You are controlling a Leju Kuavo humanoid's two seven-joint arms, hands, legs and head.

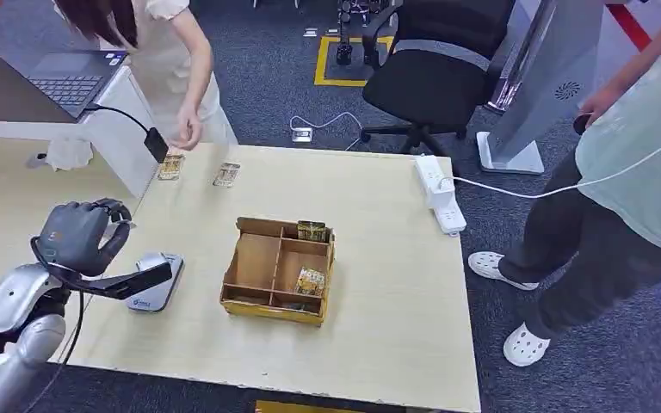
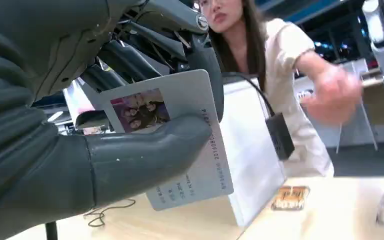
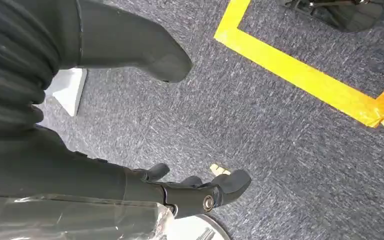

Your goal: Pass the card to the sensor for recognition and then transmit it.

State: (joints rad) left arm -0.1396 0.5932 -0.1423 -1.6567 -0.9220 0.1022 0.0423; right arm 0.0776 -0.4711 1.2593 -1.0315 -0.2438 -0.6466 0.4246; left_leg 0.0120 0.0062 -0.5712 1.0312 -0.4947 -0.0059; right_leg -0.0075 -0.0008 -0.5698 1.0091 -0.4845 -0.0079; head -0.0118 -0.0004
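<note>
From the head view, the robot's left hand [image 1: 80,235] hung above the near left part of the pale wooden table [image 1: 396,327], its fingers curled inward; what they held could not be told from there. Just beside it on the tabletop lay the grey card sensor [image 1: 157,284]. At mid-table stood a cardboard divided box [image 1: 262,267]: one small gold packet [image 1: 311,231] stood in its far right compartment, another gold packet [image 1: 311,281] in its near right compartment, and the left compartments held nothing. Two more gold packets [image 1: 225,175] lay flat near the far edge, where a person in a cream top reached a hand [image 1: 188,131] down toward them. A white power strip [image 1: 439,191] rested at the right edge, near a second person in dark trousers.

In the left wrist view, the thumb [image 2: 150,155] and dark fingers [image 2: 130,57] pinched a grey ID card [image 2: 195,145], its printed photo facing the camera, held above the table.

The right wrist view showed the right hand [image 3: 190,192] hanging over grey carpet marked with yellow floor tape [image 3: 300,75], fingers partly curled and apart, holding nothing.
</note>
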